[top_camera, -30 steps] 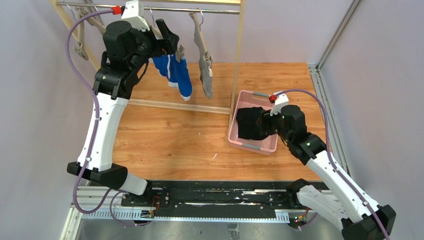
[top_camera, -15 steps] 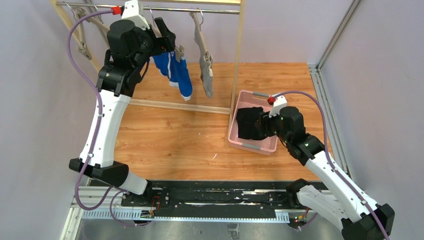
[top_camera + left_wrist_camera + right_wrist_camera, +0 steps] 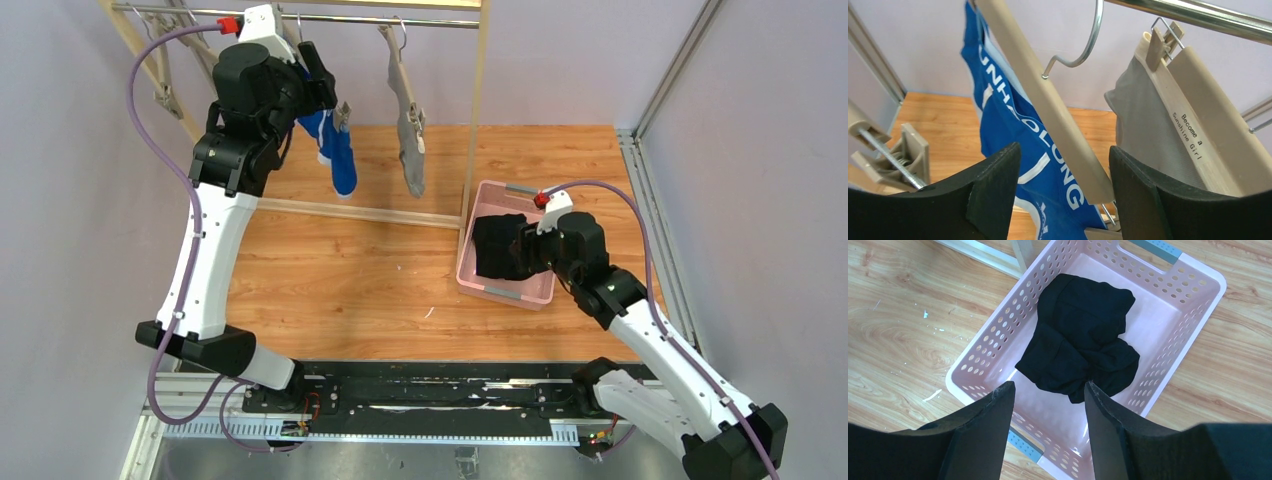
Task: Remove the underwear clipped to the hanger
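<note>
The blue briefs with white lettering hang from a beige hanger. In the top view they hang at the back left. My left gripper is open, its jaws either side of that hanger's lower end and the blue fabric; it is up at the rack in the top view. The grey briefs hang clipped on the hanger to the right. The black briefs lie in the pink basket. My right gripper is open and empty above the basket's near end.
A wooden rack frame with a metal rail and an upright post stands at the back. An empty clip hanger hangs at the far left. A beige clip on a metal bar is left of my left fingers. Aluminium frame rails run along the right.
My left gripper has moved left along the rack. The blue briefs have swung left with it and now hang narrower. My right arm has barely moved.
</note>
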Motion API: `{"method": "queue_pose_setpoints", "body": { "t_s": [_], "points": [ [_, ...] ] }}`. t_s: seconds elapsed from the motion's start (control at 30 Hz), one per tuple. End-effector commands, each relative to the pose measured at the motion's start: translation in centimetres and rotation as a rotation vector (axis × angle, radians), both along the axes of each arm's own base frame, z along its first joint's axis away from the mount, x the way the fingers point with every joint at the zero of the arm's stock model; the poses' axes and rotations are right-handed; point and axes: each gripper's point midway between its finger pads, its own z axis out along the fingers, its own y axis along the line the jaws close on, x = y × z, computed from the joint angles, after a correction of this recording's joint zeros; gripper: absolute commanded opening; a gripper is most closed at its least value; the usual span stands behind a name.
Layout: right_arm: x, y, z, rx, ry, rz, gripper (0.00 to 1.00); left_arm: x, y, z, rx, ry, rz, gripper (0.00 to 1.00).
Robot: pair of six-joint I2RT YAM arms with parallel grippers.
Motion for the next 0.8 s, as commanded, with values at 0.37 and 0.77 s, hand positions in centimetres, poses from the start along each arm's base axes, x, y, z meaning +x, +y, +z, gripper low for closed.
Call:
{"method": "queue_pose_setpoints", "body": {
  "t_s": [0.37,0.77],
  "points": [
    [0.0,0.5,-0.2,0.016,0.009,0.005,0.54,-0.5,0.9,0.1,0.054,0.003,0.038,0.48],
    [-0.1,0.5,-0.5,0.014,0.011,0.002,0.55,-0.3,0.5,0.3,0.083,-0.017,0.009,0.00]
  ]
}}
